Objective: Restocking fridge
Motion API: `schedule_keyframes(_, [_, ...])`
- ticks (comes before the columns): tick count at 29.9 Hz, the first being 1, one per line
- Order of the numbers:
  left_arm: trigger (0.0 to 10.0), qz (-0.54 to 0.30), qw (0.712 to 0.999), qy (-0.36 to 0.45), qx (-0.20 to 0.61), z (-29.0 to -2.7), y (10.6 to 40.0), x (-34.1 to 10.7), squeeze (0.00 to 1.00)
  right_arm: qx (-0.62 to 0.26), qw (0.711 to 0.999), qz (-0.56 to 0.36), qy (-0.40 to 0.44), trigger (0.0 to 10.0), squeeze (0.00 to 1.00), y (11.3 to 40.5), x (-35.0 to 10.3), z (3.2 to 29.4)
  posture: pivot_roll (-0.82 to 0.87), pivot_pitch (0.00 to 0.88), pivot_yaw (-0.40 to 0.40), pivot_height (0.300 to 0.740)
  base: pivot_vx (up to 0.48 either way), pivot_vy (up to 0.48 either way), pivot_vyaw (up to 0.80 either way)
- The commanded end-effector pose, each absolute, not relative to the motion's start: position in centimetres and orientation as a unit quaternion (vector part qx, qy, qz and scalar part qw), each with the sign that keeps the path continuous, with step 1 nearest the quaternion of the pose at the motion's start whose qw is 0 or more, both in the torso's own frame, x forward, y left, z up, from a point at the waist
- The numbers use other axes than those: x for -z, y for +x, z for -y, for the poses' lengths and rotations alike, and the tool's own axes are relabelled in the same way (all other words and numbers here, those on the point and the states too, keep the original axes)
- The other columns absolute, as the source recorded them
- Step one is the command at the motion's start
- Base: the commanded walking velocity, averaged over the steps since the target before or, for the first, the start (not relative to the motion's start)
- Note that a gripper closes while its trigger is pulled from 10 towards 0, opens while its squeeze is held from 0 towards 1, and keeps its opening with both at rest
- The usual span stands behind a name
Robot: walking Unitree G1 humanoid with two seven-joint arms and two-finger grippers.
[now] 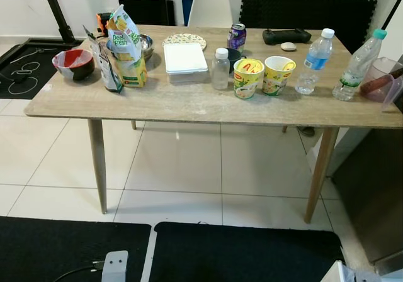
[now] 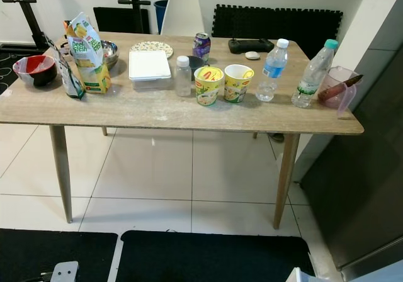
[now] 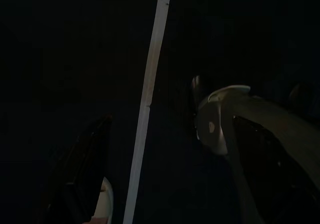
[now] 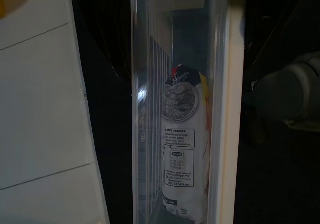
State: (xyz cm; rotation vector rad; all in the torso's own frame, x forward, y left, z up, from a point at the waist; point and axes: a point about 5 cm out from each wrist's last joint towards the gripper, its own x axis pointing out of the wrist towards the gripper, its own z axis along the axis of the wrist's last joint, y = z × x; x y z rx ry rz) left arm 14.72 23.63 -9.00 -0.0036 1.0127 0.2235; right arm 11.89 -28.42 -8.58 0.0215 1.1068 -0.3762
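While the head camera looks down on it, table: wooden top on slanted legs, standing on pale tiles, black mats in front.
Left end: red and white bowl; just beside it a cluster of snack bags that hide most of a metal bowl behind them.
Middle: flat white lidded box, patterned plate behind it, purple can farther back.
Small bottle: clear, white cap, upright, just left of the cups.
Noodle cups: two yellow ones side by side, touching or nearly so (cannot tell which); a dark object behind them is mostly hidden.
Water bottles: white-capped bottle and green-capped bottle, both upright near the right end.
Pink jug: at the right edge, dark stick-like item leaning in it; cut off by the frame in the left eye view.
Back edge: black controller with a small pale object beside it; white chair behind the table.
Fridge: dark panel to the right of the table, cut off by the frame.
Right wrist view: white packet lying flat in a clear plastic compartment, label too small to read.
Left wrist view: very dark; one pale strip and a grey curved shape (unidentified).
Left gripper, right gripper: finger state cannot be told.
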Motion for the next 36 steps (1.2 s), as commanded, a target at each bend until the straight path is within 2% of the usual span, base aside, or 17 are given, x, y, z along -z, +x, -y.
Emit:
schedule_keyframes(1, [10.0,-0.491,0.864,0.0,-0.112,-23.9,14.3,9.1,0.0,0.181,0.835,-0.519,0.009,10.0,0.0,12.1,8.5,28.3,-0.02,0.038,-0.017,0.74,0.0,0.0,0.0])
schedule_keyframes(4, [10.0,-0.495,0.862,0.006,-0.103,-23.8,14.4,9.1,0.0,0.183,0.838,-0.513,0.013,10.0,0.0,12.5,8.5,28.2,-0.03,0.026,-0.001,0.74,0.0,0.0,0.0])
schedule_keyframes(14, [10.0,-0.483,0.87,0.01,-0.094,-23.6,15.4,8.8,0.0,0.167,0.831,-0.531,0.01,10.0,0.0,11.6,9.2,27.1,0.0,0.008,-0.025,0.74,0.0,0.0,0.0])
schedule_keyframes(23, [10.0,-0.504,0.859,0.017,-0.088,-23.1,14.0,9.4,0.0,0.161,0.836,-0.524,0.005,10.0,0.0,12.3,8.9,27.2,-0.02,0.0,-0.038,0.74,0.0,0.0,0.0])
schedule_keyframes(27, [10.0,-0.499,0.862,0.013,-0.086,-22.5,14.5,9.4,0.0,0.145,0.838,-0.526,-0.009,10.0,0.0,12.9,8.8,26.9,-0.02,0.0,-0.057,0.74,0.0,0.0,0.0])
schedule_keyframes(36, [10.0,-0.5,0.863,0.021,-0.071,-22.0,14.7,9.4,0.0,0.143,0.844,-0.517,-0.007,10.0,0.0,13.6,8.6,26.7,-0.03,0.0,-0.045,0.74,0.0,0.0,0.0])
